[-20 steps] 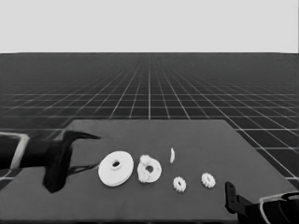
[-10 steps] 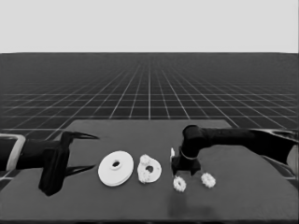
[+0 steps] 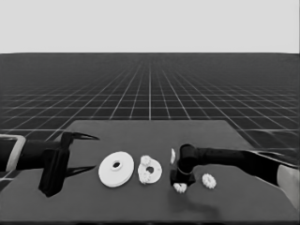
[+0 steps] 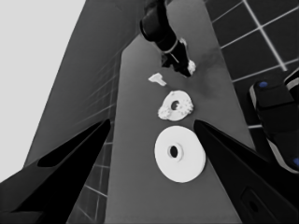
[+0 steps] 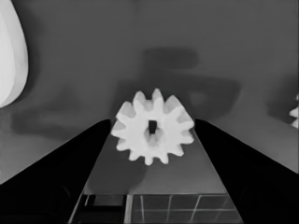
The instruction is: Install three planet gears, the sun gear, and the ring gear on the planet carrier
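Since half a second ago, the right gripper (image 3: 180,183) has dropped lower, right over a gear (image 3: 179,188). That gear (image 5: 152,127) now sits between its two fingers, still on the table, and the gripper is not yet closed on it.

My guess is that picking up is the step now. Next comes a lift, then a carry over to the smaller round part (image 3: 150,170), which already has gears on it. The gear between the fingers lies flat, its hole facing up at the wrist. It is round, so no side is longer.

One more gear (image 3: 208,180) lies beside the gripper. The left gripper (image 3: 77,154) waits wide open, well apart, past the larger round part (image 3: 116,168).
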